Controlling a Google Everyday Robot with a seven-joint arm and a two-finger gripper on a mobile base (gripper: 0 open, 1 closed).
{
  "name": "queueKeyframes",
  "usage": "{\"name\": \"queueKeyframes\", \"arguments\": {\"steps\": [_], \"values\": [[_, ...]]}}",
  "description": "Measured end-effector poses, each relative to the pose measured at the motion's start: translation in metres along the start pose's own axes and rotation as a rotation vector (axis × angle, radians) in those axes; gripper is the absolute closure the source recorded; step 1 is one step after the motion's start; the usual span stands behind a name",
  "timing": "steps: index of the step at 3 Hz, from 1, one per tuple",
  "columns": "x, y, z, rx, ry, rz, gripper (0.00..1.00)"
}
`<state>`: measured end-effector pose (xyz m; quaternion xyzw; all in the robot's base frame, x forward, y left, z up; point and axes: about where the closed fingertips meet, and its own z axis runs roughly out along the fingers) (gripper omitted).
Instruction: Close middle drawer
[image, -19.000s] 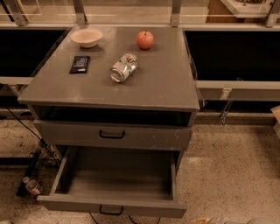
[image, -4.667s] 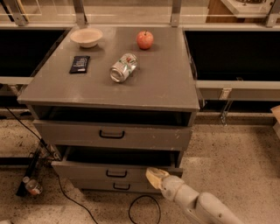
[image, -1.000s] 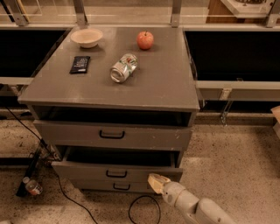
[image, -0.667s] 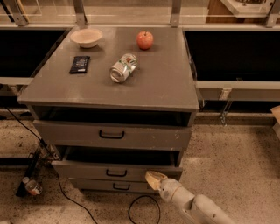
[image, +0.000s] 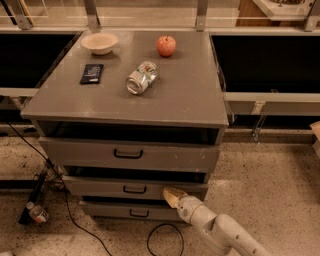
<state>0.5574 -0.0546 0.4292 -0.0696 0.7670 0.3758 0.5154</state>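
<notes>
Nearly shut, middle drawer (image: 95, 187) below the counter (image: 185, 95), hand (image: 172, 196) at its front, 4 o'clock of the handle (image: 135, 189), open or closed cannot be told, arm (image: 225, 235) from 5 o'clock

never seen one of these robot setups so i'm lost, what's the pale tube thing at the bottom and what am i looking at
The pale tube is the robot's single arm. It ends in the gripper, which is at the right end of the middle drawer front. That drawer looks pushed in, or nearly so. The one camera looks down at a grey cabinet from in front. On top are a bowl, an apple, a can lying on its side and a flat black item. Nothing appears to be held.
</notes>
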Motion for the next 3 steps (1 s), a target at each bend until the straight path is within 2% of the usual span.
{"name": "queueKeyframes", "arguments": {"steps": [1, 2, 3], "values": [[0.004, 0.004, -0.018, -0.016, 0.023, 0.009, 1.0], [0.02, 0.007, -0.067, -0.008, 0.059, 0.041, 1.0], [0.018, 0.001, -0.076, 0.012, 0.043, 0.043, 0.82]]}}
